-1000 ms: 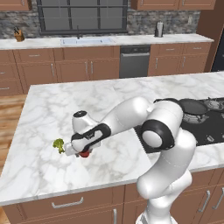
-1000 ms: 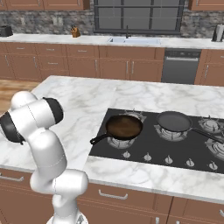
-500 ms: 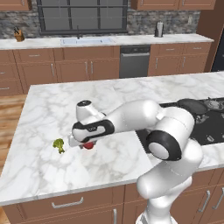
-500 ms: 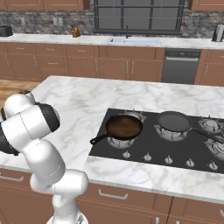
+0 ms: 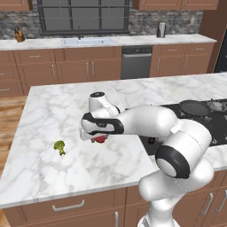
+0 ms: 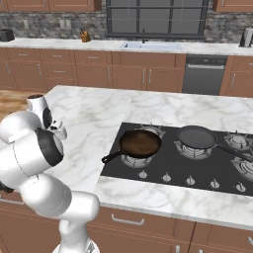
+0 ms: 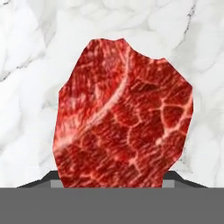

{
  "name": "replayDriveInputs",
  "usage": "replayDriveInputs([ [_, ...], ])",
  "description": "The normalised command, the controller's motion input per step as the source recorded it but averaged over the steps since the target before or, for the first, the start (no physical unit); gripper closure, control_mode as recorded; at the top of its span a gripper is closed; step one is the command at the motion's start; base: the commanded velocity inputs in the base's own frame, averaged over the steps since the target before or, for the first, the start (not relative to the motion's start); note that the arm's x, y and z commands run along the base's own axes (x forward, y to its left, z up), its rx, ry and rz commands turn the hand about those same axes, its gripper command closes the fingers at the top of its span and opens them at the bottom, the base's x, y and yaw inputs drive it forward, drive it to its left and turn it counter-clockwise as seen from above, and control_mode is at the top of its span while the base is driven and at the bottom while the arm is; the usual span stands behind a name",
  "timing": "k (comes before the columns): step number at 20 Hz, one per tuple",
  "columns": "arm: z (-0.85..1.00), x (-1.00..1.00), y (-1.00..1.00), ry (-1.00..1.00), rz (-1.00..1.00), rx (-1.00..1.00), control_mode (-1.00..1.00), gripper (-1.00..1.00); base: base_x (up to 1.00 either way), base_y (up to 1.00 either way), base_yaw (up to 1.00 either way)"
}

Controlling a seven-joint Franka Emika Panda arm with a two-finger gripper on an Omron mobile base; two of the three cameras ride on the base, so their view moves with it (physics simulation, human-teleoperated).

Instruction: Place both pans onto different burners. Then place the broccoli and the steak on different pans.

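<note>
Pinching the steak [image 7: 124, 116] in its gripper [image 5: 98, 138] above the marble counter [image 5: 53, 115], the arm risks dropping it: the chunk is irregular, the brown pan [image 6: 140, 144] well apart.

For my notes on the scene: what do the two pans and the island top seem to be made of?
Brown pan: probably cast iron or coated metal, matte, with a dark rim and brown inside. Dark pan: likely non-stick metal, dull near-black. Island top: marble-like stone, white with grey veins, smooth.

You saw the steak [image 7: 124, 116] raw, marbled and matt, above a glossy white marble counter [image 5: 57, 111]; cooktop [image 6: 197, 168] glossy black glass.
</note>
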Motion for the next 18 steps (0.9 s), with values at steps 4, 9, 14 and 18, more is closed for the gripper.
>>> replayDriveInputs([
  [4,0.28,0.00,-0.41,-0.02,-0.03,0.00,-1.00,1.00,0.00,0.00,0.00],
  [9,0.43,0.00,-0.50,0.00,-0.03,0.00,-1.00,1.00,0.00,0.00,0.00],
  [14,0.41,0.00,-0.48,0.04,-0.05,0.00,-1.00,1.00,0.00,0.00,0.00],
  [18,0.17,0.00,-0.56,0.03,-0.05,0.00,-1.00,1.00,0.00,0.00,0.00],
])
